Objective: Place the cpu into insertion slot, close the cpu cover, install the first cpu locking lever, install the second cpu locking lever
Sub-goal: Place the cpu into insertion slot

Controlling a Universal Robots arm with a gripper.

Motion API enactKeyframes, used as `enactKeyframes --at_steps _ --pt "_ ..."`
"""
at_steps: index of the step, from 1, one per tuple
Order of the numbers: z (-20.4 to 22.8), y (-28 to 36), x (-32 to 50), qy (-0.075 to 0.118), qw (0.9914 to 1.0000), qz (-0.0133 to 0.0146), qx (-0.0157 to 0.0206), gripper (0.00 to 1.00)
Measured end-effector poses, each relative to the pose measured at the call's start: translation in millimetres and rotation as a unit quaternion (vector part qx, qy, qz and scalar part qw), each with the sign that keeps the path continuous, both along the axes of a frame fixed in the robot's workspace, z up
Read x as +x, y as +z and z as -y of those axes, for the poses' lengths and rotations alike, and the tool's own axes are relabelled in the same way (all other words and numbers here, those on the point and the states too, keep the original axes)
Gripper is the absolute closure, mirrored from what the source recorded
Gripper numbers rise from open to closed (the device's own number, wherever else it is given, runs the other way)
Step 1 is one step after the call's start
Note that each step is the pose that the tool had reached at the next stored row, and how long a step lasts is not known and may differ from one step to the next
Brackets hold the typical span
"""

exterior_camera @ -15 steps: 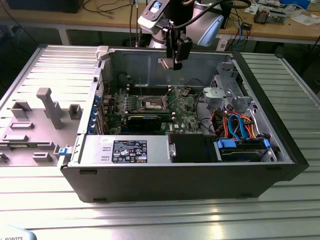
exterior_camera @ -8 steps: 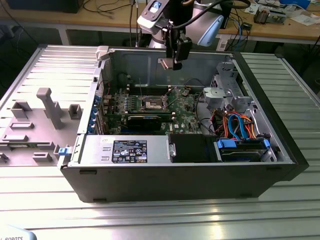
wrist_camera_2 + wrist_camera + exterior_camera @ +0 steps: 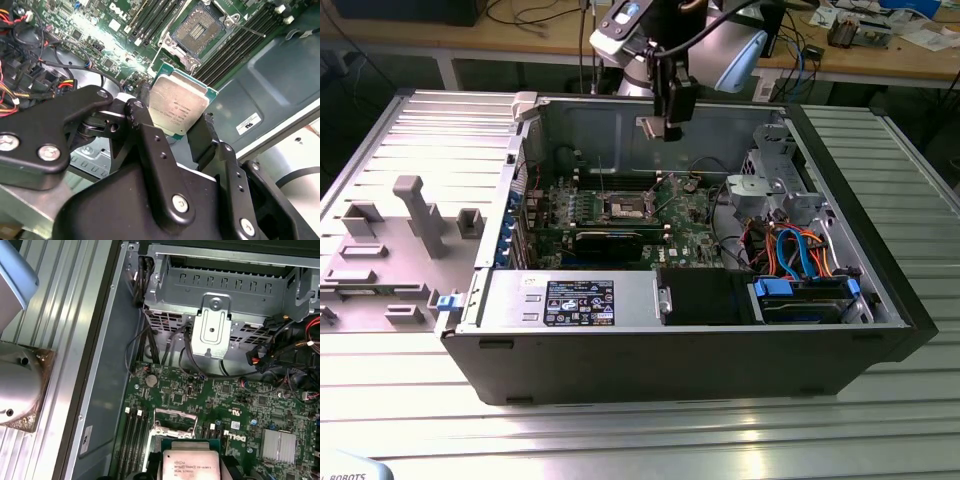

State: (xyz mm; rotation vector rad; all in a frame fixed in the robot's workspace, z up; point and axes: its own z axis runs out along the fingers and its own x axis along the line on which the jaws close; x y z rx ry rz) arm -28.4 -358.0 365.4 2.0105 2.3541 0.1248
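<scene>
So, the cpu (image 3: pixel 179 107) is clamped in the claw (image 3: pixel 172 117); the insertion slot (image 3: pixel 625 208) is found lower, toward the exterior view's left.

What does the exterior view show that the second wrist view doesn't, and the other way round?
The exterior view takes in the whole open computer case, its power supply, blue and orange cables and the grey ribbed panel on the exterior view's left. The second wrist view gives the close-up: the tool shut on the cpu by its edges, and the insertion slot with its dark centre bare. Both show the cpu held above the green motherboard, not yet in the slot.
</scene>
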Motion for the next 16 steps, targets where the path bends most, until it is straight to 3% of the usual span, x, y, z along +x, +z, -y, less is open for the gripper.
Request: enactKeyframes --at_steps 5,10,16 --pt "0.0 -0.2 -5.6 -0.01 0.99995 0.0 -0.0001 0.46" --pt "0.0 -0.8 -5.7 -0.027 0.99964 -0.0003 0.0 0.46" --pt "0.0 -1.1 -5.6 -0.027 0.99963 -0.0003 0.0 0.46"
